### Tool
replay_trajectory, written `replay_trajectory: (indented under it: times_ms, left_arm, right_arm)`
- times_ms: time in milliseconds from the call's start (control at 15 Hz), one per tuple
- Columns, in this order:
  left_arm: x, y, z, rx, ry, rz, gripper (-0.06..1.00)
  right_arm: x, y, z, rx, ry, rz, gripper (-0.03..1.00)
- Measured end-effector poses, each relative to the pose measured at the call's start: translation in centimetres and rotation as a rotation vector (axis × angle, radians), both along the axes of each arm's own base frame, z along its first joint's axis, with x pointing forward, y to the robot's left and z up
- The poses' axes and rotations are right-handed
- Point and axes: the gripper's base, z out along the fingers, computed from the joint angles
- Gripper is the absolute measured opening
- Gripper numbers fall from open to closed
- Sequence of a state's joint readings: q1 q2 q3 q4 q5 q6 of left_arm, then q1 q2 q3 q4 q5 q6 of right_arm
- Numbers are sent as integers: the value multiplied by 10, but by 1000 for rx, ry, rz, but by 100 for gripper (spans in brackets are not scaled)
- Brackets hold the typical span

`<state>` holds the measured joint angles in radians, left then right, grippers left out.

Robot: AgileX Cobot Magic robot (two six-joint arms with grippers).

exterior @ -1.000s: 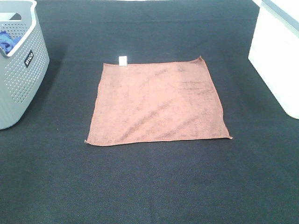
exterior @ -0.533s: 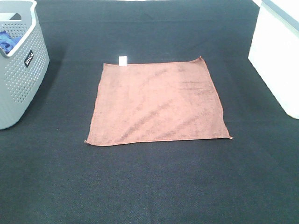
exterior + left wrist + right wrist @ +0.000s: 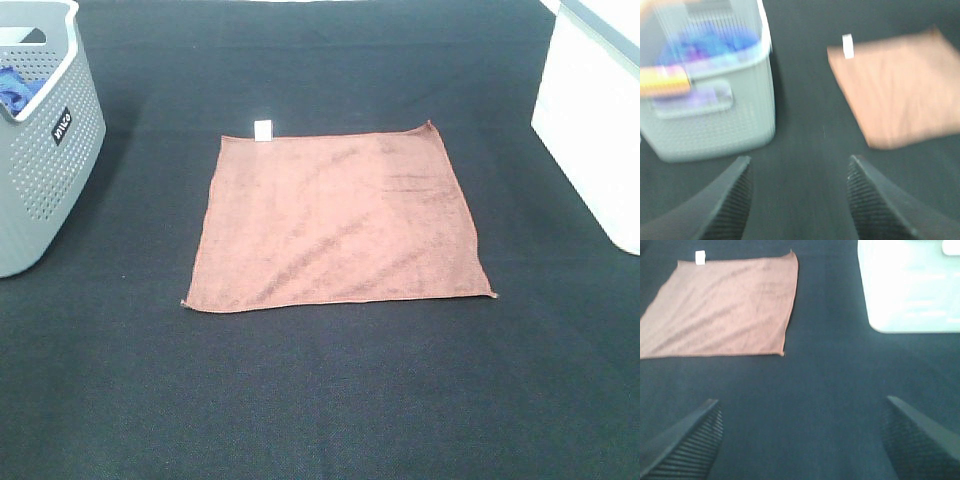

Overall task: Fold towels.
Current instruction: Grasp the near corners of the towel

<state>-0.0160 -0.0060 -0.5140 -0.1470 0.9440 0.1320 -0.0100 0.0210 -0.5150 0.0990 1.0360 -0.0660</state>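
A terracotta towel (image 3: pixel 338 218) flat on black tabletop (image 3: pixel 320 400), white tag (image 3: pixel 263 129) at its far edge, grey basket (image 3: pixel 45 150) left of towel, white bin (image 3: pixel 590 120) right of it, left gripper (image 3: pixel 799 200) and right gripper (image 3: pixel 802 440) spread apart, empty.

The terracotta towel (image 3: pixel 338 218) is one square microfibre cloth with stitched edges. It lies spread flat in a single layer on the dark table (image 3: pixel 330 400), near the middle of the exterior high view. All four corners are exposed and rest on the table. The surface shows faint diagonal creases. A small white tag (image 3: pixel 263 129) projects from the far edge, close to the far-left corner.
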Motion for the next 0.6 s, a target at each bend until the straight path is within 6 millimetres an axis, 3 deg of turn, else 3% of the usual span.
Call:
replay_trajectory:
  times_ms: [133, 267, 467, 600]
  left_arm:
    - [9, 1, 12, -61, -93, 27, 55]
    - [33, -1, 15, -138, -20, 41, 55]
    - [80, -8, 10, -277, 162, 29, 61]
    - [124, -19, -10, -365, 385, -24, 65]
  right_arm:
    - [16, 0, 11, 3, 12, -5, 80]
    - [34, -1, 23, 5, 44, -9, 79]
    - [77, 2, 41, 58, 149, -2, 79]
    - [108, 6, 42, 119, 253, 12, 77]
